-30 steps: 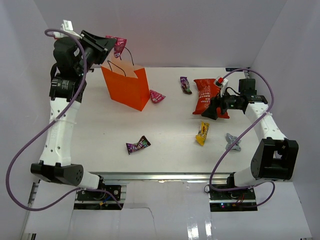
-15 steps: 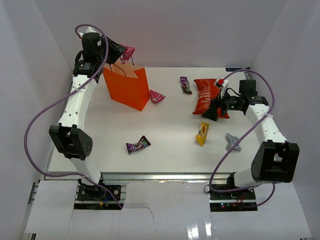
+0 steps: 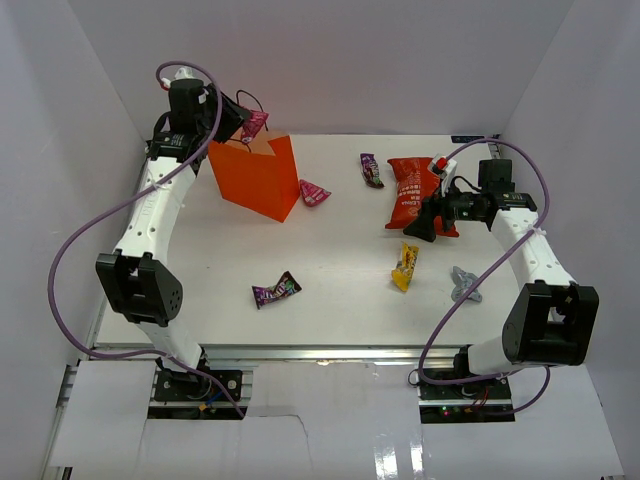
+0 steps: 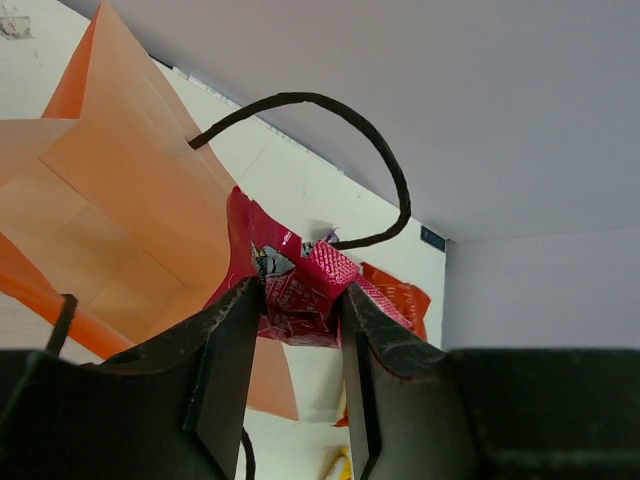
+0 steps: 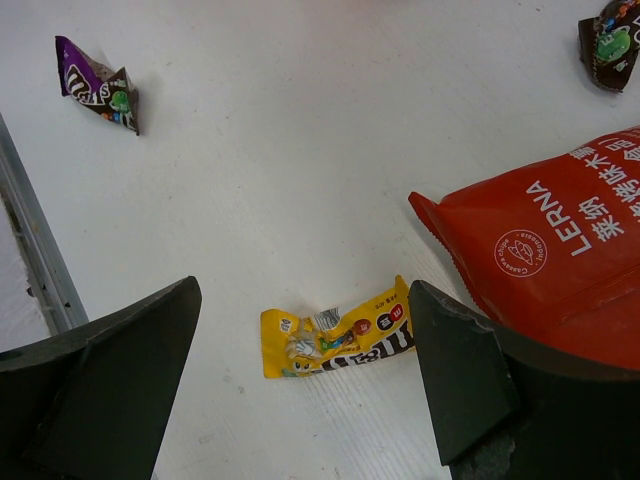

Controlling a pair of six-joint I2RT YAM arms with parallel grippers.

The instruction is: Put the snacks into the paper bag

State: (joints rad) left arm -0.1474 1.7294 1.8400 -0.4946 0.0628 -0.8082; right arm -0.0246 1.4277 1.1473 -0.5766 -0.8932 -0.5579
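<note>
The orange paper bag stands upright at the back left; its pale inside shows in the left wrist view. My left gripper is opening around a magenta sweet, still between its fingers, above the bag's open top. My right gripper is open above the table, next to the red crisp bag. In the right wrist view the yellow sweet lies between my open fingers, with the red crisp bag to the right. A pink sweet lies beside the bag.
A dark purple sweet lies at the back centre, a purple sweet at the front centre, a silver-grey sweet at the front right. The bag's black cord handle arches over the magenta sweet. White walls enclose the table.
My left arm swung right and lowered a good way, bringing the magenta sweet closer over the bag's opening. The right arm has barely moved.
</note>
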